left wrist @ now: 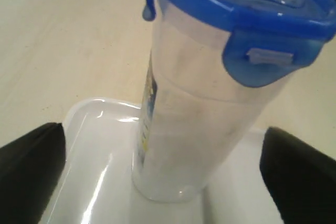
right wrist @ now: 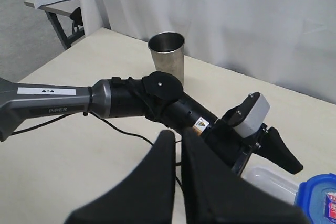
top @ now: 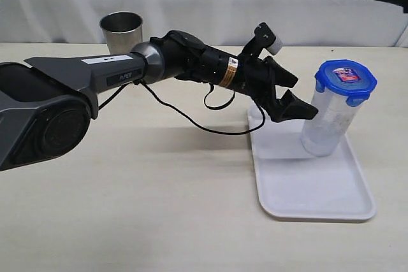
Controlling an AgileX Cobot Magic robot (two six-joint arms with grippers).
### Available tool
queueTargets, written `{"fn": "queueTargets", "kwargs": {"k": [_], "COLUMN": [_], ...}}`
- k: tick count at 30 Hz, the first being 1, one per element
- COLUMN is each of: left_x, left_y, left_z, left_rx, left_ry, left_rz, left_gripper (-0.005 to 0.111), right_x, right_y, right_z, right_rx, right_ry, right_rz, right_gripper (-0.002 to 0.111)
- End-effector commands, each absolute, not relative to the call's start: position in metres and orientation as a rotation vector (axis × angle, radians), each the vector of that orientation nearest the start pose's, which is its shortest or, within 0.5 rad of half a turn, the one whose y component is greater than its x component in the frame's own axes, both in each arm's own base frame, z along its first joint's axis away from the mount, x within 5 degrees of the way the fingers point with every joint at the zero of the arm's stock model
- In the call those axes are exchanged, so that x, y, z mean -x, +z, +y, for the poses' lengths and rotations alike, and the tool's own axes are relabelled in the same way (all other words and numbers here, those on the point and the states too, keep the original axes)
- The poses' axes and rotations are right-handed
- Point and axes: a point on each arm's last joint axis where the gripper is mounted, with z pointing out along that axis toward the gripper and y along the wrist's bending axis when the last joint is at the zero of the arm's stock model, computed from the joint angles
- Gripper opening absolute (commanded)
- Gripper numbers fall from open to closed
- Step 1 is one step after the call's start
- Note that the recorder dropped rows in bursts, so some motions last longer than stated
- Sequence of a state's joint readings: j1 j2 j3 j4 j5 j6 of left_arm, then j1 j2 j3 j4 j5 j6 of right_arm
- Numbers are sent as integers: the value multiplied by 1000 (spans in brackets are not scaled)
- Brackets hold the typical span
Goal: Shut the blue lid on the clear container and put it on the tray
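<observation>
Exterior view: we saw the tall clear plastic container (top: 328,122), blue snap-flap lid (top: 346,81) on, upright on the flat white tray (top: 306,189), just right of our gaping, empty left gripper (top: 305,97); right gripper (right wrist: 177,137) clamped shut, farther off.

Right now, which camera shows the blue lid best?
The exterior view: the whole blue lid shows, seated on the clear container. The left wrist view is closer but cuts part of it off; the right wrist view catches only a corner.

Clear container (top: 326,122) upright on white tray (top: 306,189) — blue lid (top: 346,80) on, flaps down
</observation>
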State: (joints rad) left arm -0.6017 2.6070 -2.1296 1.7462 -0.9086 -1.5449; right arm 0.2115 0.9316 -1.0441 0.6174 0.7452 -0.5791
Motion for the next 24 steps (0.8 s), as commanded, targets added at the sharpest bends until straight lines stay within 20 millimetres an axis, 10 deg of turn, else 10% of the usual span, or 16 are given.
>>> {"fn": "queueTargets", "kwargs": {"k": [1,6,19,24], "left_x": [-421,-415,-429,-435], "left_y": [131,132,201,217], "left_z": [-362,-360,-349,-326], "left_rx": [-1324,-1325,-1074,-855], "left_ry": [-1149,-1265,-1169,-867], "left_rz": [1662,1692,1748,1831], "left_gripper": [75,3,0,0], "right_x": [-168,-168,-168,-168], "right_y": [402,401,401,401], "right_z": [72,72,72,72], "right_rx": [561,560,561,565], "right_ry": [474,474,474,472], "right_rz": [1945,1946,1948,1946], "right_gripper": [5,5,5,5]}}
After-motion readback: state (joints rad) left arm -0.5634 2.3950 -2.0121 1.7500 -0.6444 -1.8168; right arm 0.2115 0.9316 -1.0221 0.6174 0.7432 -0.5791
